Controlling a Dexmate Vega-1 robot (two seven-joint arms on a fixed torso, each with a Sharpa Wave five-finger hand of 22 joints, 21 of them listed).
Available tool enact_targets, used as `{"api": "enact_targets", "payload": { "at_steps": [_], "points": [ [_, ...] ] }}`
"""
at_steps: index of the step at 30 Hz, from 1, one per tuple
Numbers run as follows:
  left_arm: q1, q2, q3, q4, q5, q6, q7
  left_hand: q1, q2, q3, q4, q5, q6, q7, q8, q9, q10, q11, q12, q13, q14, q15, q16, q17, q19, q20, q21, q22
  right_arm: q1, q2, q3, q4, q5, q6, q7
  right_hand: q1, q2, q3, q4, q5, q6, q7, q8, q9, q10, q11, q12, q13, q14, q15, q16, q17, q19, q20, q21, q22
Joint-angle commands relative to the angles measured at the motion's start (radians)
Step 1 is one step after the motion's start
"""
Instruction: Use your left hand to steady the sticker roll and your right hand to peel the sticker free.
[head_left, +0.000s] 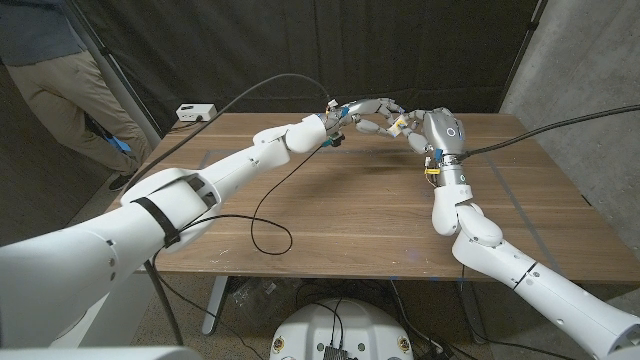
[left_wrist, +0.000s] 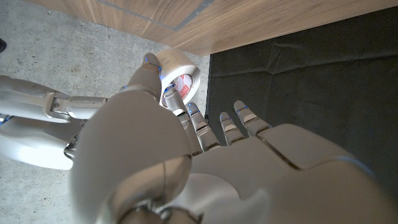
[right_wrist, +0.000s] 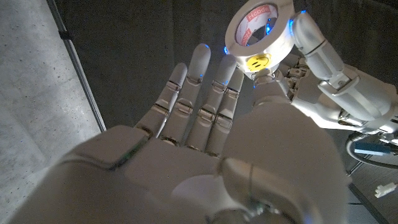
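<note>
In the left wrist view my left hand (left_wrist: 186, 162) grips a white sticker roll (left_wrist: 180, 74) with a red label in its core, thumb on the rim. In the right wrist view the sticker roll (right_wrist: 261, 28) carries a yellow smiley sticker (right_wrist: 257, 61) on its outer band. My right hand (right_wrist: 205, 143) reaches up to it with straight fingers, its thumb tip touching the sticker's edge and a fingertip close beside it. Whether the sticker is pinched is unclear. In the head view my left hand (head_left: 365, 110) and right hand (head_left: 425, 128) meet above the table's far edge.
A wooden table (head_left: 340, 220) lies below both arms, with a black cable (head_left: 268, 222) looping across it. A small white box (head_left: 195, 112) sits at the far left corner. A person (head_left: 60, 90) stands at the left. A black curtain hangs behind and a concrete wall stands at the right.
</note>
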Motion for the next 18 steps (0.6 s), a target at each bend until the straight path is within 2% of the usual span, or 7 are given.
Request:
{"api": "enact_targets", "payload": {
  "at_steps": [1,9,12,15,18],
  "points": [
    [-0.027,-0.026,0.019,0.062,-0.002,-0.023,0.018,-0.004,0.009,0.013,0.005,0.007,0.059,0.025,0.077,0.066,-0.002,0.001,-0.002,0.006,-0.006,-0.064,0.000,0.002,-0.002,-0.005,0.004,0.004,0.021,-0.012,-0.011,0.025,0.004,0.043,0.006,0.028,0.008,0.006,-0.012,0.007,0.046,-0.002,0.019,0.004,0.034,-0.001,0.023,0.014,0.021,-0.130,0.003,0.007,0.006,-0.010,0.019,0.004],
    [-0.036,-0.034,0.028,0.080,-0.001,-0.025,0.026,-0.004,0.009,0.014,0.005,0.007,0.059,0.024,0.078,0.067,-0.004,0.002,-0.003,0.006,-0.006,-0.062,0.000,0.002,-0.003,-0.006,0.004,0.004,0.026,-0.014,-0.014,0.038,0.014,0.078,0.003,0.054,0.017,0.015,-0.021,0.007,0.077,-0.007,0.031,0.006,0.069,-0.006,0.047,0.031,0.036,-0.130,0.003,0.022,0.002,-0.017,0.034,0.008],
    [-0.038,-0.035,0.032,0.083,-0.001,-0.026,0.024,-0.005,0.010,0.014,0.005,0.007,0.061,0.024,0.078,0.065,-0.004,0.000,-0.003,0.006,-0.007,-0.063,0.000,0.003,-0.003,-0.007,0.004,0.004,0.027,-0.002,-0.014,0.054,0.014,0.094,-0.029,0.072,0.021,0.019,-0.026,0.006,0.100,-0.011,0.043,0.013,0.097,-0.004,0.066,0.045,0.048,-0.131,0.009,0.035,0.002,-0.023,0.045,0.011],
    [-0.039,-0.034,0.037,0.082,0.005,-0.025,0.024,-0.005,0.010,0.015,0.005,0.007,0.059,0.025,0.078,0.066,-0.005,0.001,-0.003,0.007,-0.007,-0.062,0.000,0.003,-0.004,-0.006,0.004,0.004,0.026,0.016,-0.011,0.068,0.015,0.099,-0.066,0.114,0.035,0.031,-0.038,0.005,0.104,-0.011,0.051,0.025,0.094,-0.015,0.075,0.064,0.060,-0.134,0.018,0.047,-0.001,-0.031,0.060,0.017],
    [-0.037,-0.031,0.038,0.074,0.006,-0.018,0.025,-0.005,0.009,0.015,0.005,0.007,0.060,0.024,0.079,0.066,-0.005,0.000,-0.003,0.007,-0.007,-0.063,0.000,0.002,-0.004,-0.008,0.005,0.004,0.026,0.032,-0.010,0.082,0.009,0.099,-0.107,0.127,0.035,0.030,-0.037,0.002,0.115,-0.013,0.061,0.034,0.104,-0.022,0.087,0.077,0.064,-0.134,0.020,0.048,-0.003,-0.034,0.069,0.021]
  ]
}}
